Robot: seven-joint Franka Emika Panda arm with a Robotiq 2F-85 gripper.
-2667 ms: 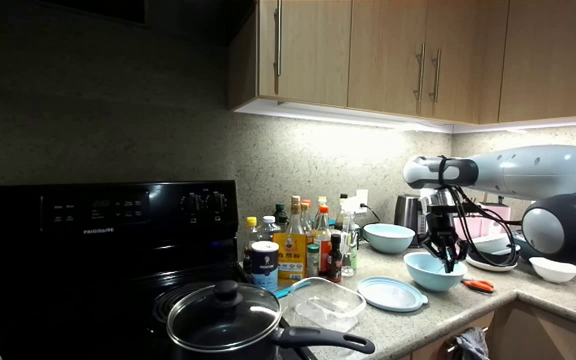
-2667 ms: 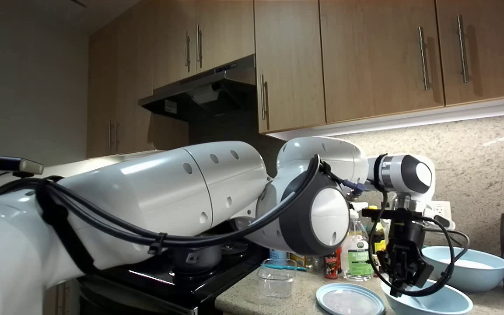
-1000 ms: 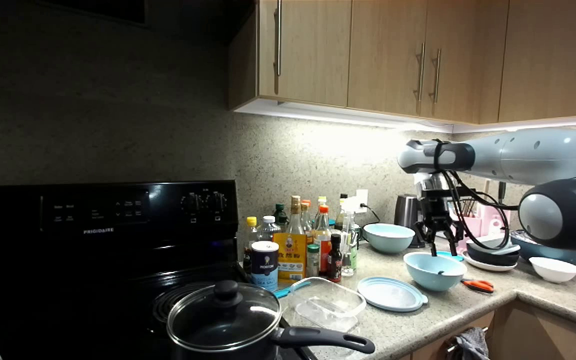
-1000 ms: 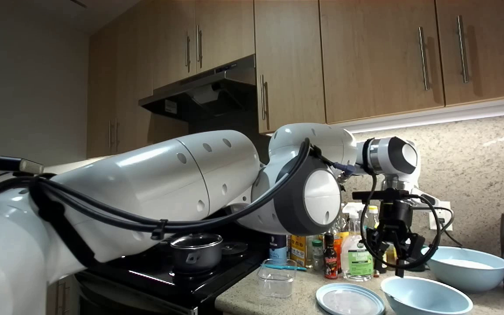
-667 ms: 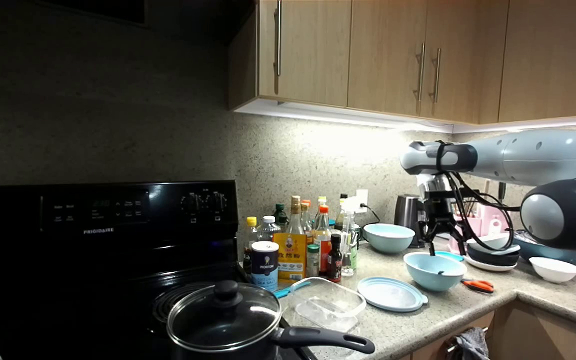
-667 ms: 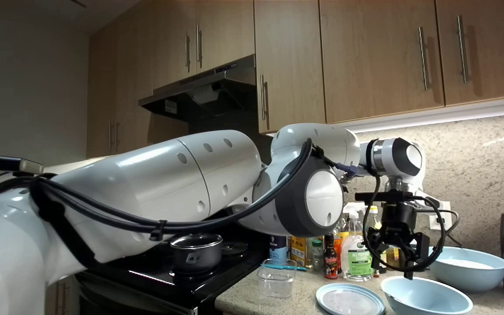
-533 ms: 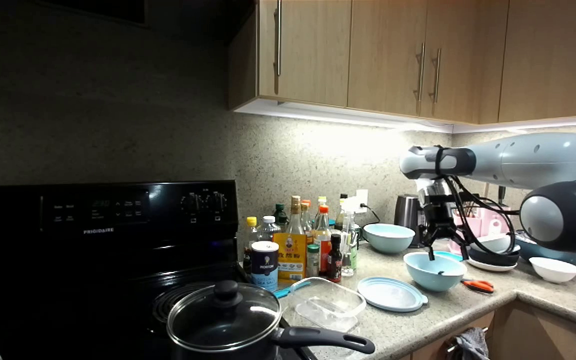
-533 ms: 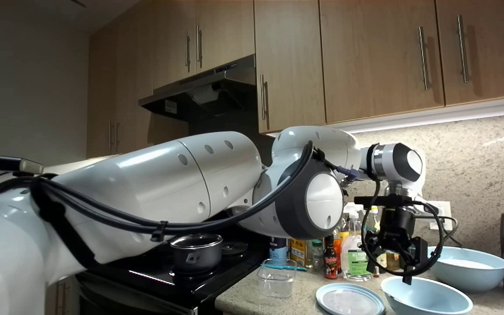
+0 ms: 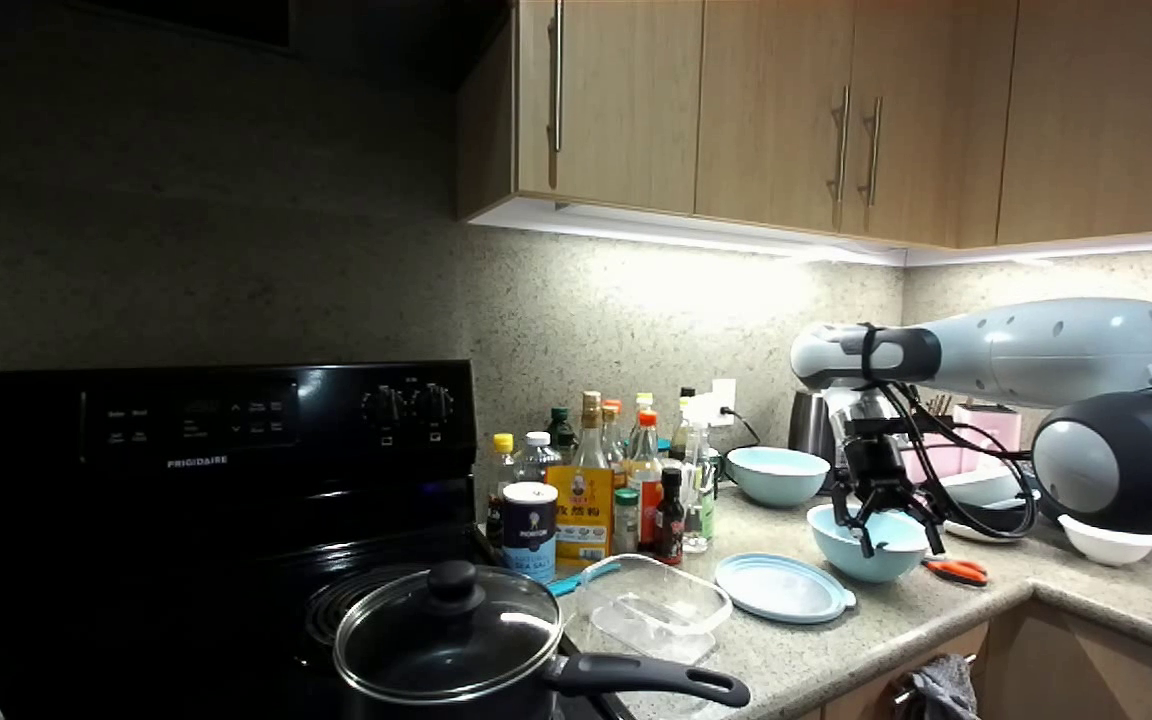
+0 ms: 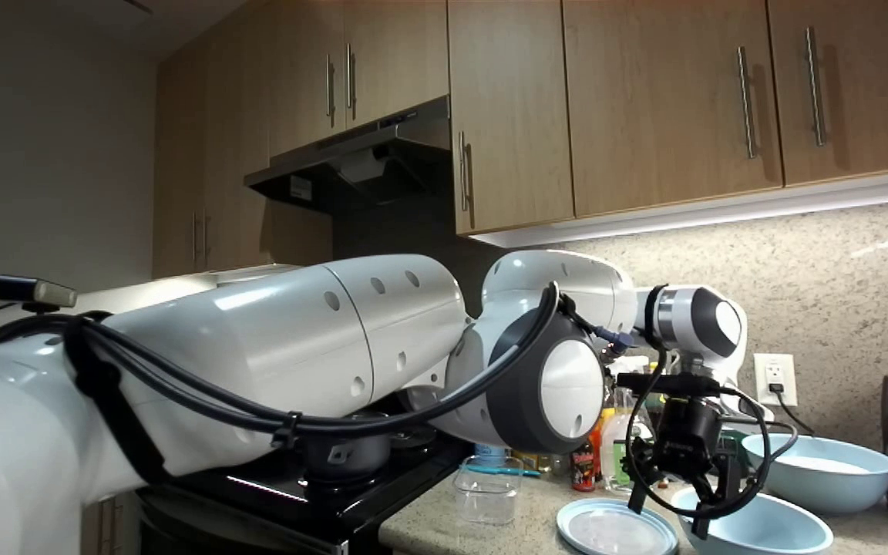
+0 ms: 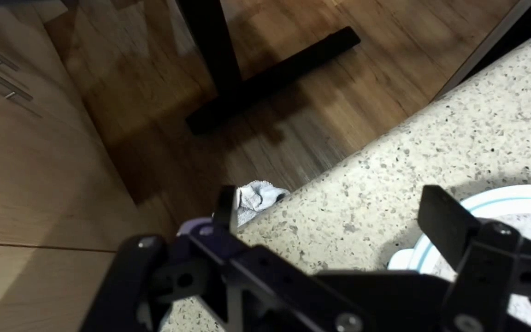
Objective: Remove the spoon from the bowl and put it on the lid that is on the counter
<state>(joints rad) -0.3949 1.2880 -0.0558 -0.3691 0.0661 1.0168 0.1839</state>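
In an exterior view FRIGIDAIRE reads across the panel of the black stove (image 9: 198, 440). On the tabletop (image 9: 786, 650) beside it, a blue can (image 9: 530, 530) shows SEA SALT, and a yellow pack (image 9: 579, 500) carries the large characters 孜然粉. The green label of a spray bottle (image 10: 616, 445) is partly covered, and print on the bottles (image 9: 647, 460) near it is too small to read.

The bowl (image 9: 884, 566) stands upright on the tabletop: round, plain-rimmed, pale blue-green, its inside partly hidden by the tool (image 9: 902, 547), so the spoon cannot be made out. A back bowl (image 9: 778, 480) of like colour stands farther off. The lid (image 9: 784, 588) lies flat just beside the bowl, round and pale blue, with a small tab on the side nearer the bowl; in the wrist view a thin blue line circles inside its rim.

The tool hangs low, its fingers (image 11: 445, 226) spread wide, with speckled tabletop showing between them. In the wrist view one finger overlaps the lid's rim. In both exterior views a fingertip overlaps the bowl; whether it touches cannot be told.

The tabletop's front edge runs diagonally through the wrist view, wooden floor (image 11: 311, 152) beyond it, and a strip of speckled surface lies between edge and lid. A clear container (image 9: 656, 590) stands just beside the lid, an orange-handled item (image 9: 958, 571) just beside the bowl.
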